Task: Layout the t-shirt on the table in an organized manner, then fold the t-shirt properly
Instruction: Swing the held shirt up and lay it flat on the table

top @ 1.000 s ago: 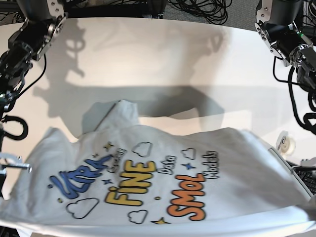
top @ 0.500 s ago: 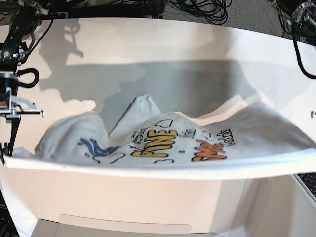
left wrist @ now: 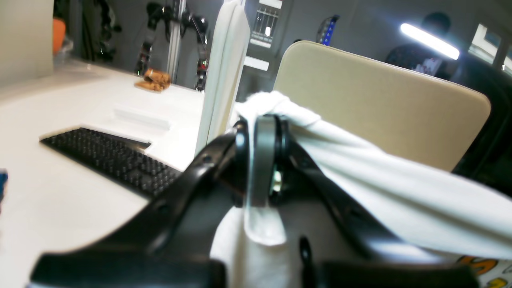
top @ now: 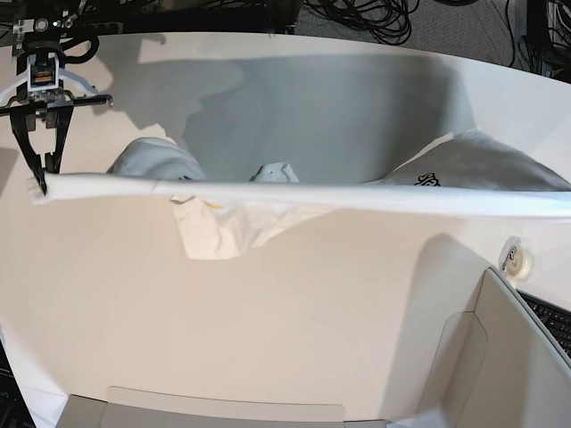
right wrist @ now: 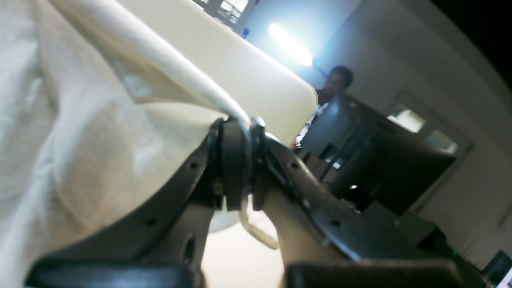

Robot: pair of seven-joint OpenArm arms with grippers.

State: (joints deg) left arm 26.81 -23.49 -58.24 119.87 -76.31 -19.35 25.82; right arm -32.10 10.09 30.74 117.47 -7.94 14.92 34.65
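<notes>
A broad, smooth off-white surface [top: 294, 303] is seen, cables beyond its far edge. The soft white t-shirt [top: 294, 198] is stretched taut above it, clamped by the right end effector [right wrist: 240, 168] and left end effector [left wrist: 262, 160].

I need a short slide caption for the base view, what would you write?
Both grippers shut on the t-shirt, the right gripper visible, its hem stretched taut above the table.

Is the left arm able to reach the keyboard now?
Probably not: the left end effector is shut on the t-shirt, holding it stretched; the keyboard lies uncovered beside it.
</notes>
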